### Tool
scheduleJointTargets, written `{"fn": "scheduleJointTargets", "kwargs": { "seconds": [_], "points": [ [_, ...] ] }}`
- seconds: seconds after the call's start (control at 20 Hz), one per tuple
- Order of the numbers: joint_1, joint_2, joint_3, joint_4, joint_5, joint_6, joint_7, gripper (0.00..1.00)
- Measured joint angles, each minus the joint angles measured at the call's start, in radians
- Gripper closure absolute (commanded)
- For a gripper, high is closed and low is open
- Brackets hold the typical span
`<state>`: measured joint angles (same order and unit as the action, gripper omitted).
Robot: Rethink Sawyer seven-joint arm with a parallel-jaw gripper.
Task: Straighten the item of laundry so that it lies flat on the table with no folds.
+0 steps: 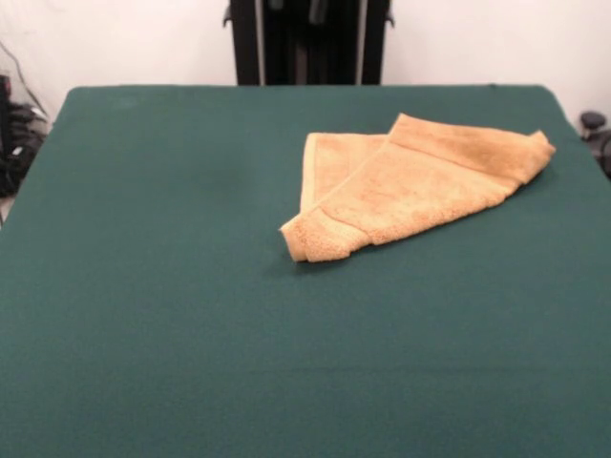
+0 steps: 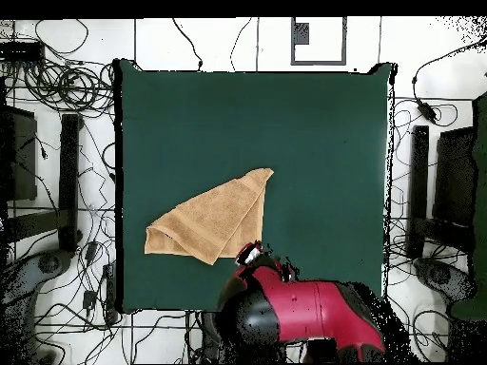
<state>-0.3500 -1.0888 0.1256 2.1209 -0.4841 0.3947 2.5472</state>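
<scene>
The towel (image 1: pixel 410 186) lies folded over itself on the green table (image 1: pixel 172 286); the gripper's (image 2: pixel 249 253) state cannot be told.

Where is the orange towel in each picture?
Front view: the folded tan-orange terry towel lies right of the middle, toward the far side of the dark green cloth-covered table.
Overhead view: the same towel lies left of the middle, toward the bottom edge, near the red arm.
Shared landmark: the green table.
</scene>
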Motion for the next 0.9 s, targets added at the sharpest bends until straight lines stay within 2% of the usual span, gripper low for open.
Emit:
{"fn": "scheduleJointTargets", "kwargs": {
  "seconds": [0.3, 0.9],
  "points": [
    [-0.096, 0.053, 0.108, -0.032, 0.013, 0.011, 0.000, 0.00],
    [-0.172, 0.233, 0.223, -0.134, -0.027, 0.014, 0.000, 0.00]
  ]
}}
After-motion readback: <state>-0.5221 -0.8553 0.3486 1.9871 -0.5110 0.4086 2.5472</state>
